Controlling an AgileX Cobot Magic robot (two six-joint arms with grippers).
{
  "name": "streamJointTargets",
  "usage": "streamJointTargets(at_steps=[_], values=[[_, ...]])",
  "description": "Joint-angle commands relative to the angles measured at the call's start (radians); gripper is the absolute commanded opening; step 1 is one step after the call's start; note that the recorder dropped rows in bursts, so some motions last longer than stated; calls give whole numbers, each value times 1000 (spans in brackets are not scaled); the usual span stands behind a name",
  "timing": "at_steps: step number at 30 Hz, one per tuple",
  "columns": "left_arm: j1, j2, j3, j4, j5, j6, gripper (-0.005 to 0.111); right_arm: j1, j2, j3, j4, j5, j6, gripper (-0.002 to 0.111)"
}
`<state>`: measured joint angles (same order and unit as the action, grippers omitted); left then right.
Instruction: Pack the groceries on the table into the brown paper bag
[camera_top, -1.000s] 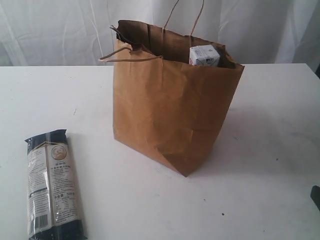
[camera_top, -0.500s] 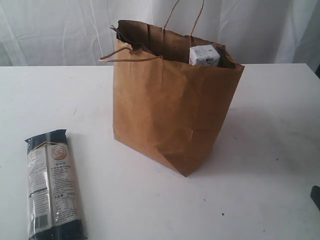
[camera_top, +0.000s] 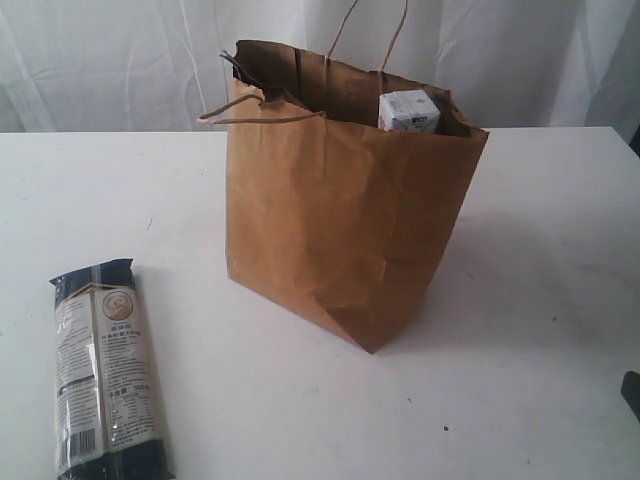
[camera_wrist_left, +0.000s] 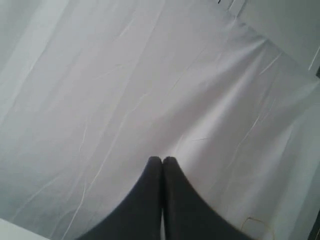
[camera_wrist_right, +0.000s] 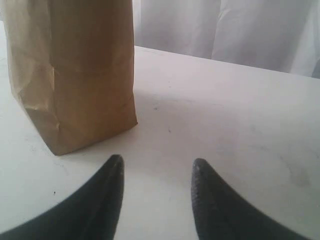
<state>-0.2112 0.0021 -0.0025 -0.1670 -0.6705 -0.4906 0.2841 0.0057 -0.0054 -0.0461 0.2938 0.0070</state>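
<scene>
The brown paper bag stands upright mid-table with its mouth open. A small white-blue carton shows inside at the rim. The long dark-blue noodle packet lies flat on the table at the front left. My right gripper is open and empty, low over the table beside the bag. My left gripper is shut with nothing in it and faces only the white curtain. The other groceries are out of view.
A white curtain hangs behind the table. A dark bit of the right arm shows at the right edge of the exterior view. Bare tabletop lies to the right of the bag.
</scene>
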Motion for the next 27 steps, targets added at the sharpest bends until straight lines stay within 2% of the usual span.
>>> streamJointTargets(at_steps=[1,3,5,8,14,17,19,21,25,27], values=[[1,-2,3,-5,-24,-37,0,-5,-6,5,-3,-12,2,41],[1,-2,3,-5,85,-132,0,-5,-6,5,-3,-12,2,41],[1,-2,-61,20,359,-198,0,-5,-6,5,-3,-12,2,41],[1,12,-183,118,687,-172,0,-5,-6,5,-3,-12,2,41],[1,193,-372,132,905,-107,0,-5,-6,5,-3,-12,2,41],[-1,304,-440,105,986,34,3,-5,-6,5,-3,-12,2,41],[-1,378,-474,55,1001,185,14,-5,-6,5,-3,-12,2,41],[-1,436,-494,29,1011,244,28,-5,-6,5,-3,-12,2,41],[-1,588,-496,26,1023,187,71,-5,-6,5,-3,-12,2,41],[-1,665,-496,26,997,147,78,-5,-6,5,-3,-12,2,41]])
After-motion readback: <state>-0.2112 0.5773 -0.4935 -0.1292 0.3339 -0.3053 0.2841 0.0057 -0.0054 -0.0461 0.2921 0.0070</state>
